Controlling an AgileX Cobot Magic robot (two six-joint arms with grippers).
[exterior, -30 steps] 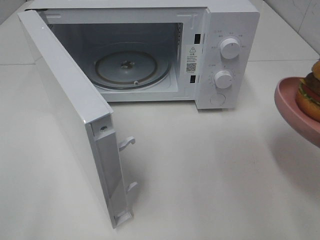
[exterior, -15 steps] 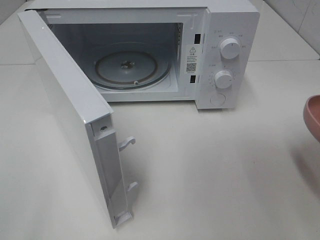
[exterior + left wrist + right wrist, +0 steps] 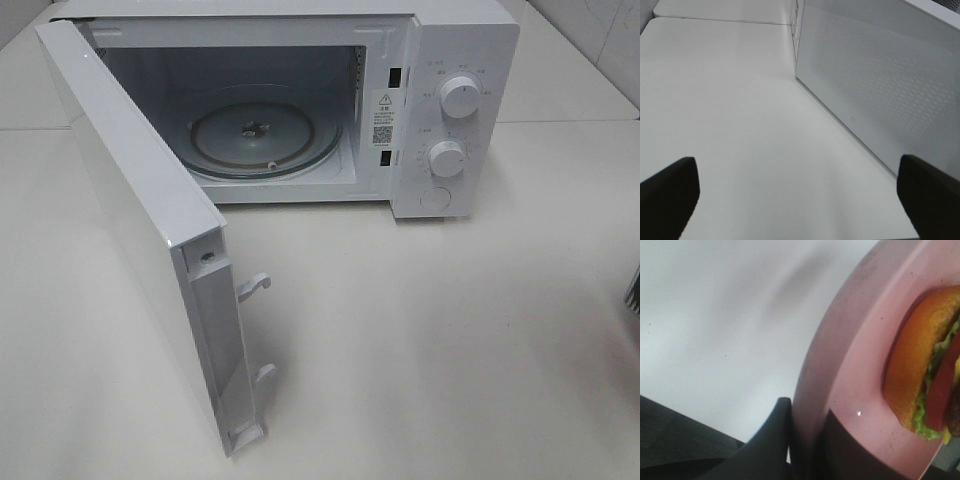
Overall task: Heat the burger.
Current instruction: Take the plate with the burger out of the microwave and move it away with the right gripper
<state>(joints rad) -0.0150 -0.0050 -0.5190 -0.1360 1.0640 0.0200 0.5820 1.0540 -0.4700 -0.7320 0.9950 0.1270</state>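
The burger [image 3: 920,365], with a golden-brown bun, lettuce and tomato, lies tilted on a pink plate [image 3: 860,370] in the right wrist view. My right gripper [image 3: 805,440] is shut on the plate's rim, one finger over it and one under. Burger and plate are outside the exterior high view. There the white microwave [image 3: 460,40] stands with its door [image 3: 130,200] swung wide and the glass turntable [image 3: 265,135] bare. My left gripper [image 3: 800,200] is open and holds nothing, held back from the table and the outer face of the door [image 3: 880,80], outside the exterior high view.
The microwave's two knobs [image 3: 460,97] face forward on its right panel. The open door reaches far toward the table's front left. A dark sliver [image 3: 634,290] shows at the right edge of the exterior high view. White tabletop [image 3: 430,340] spreads in front of the microwave.
The pink plate with the burger has slid rightward out of the exterior high view. The microwave and its door have not moved.
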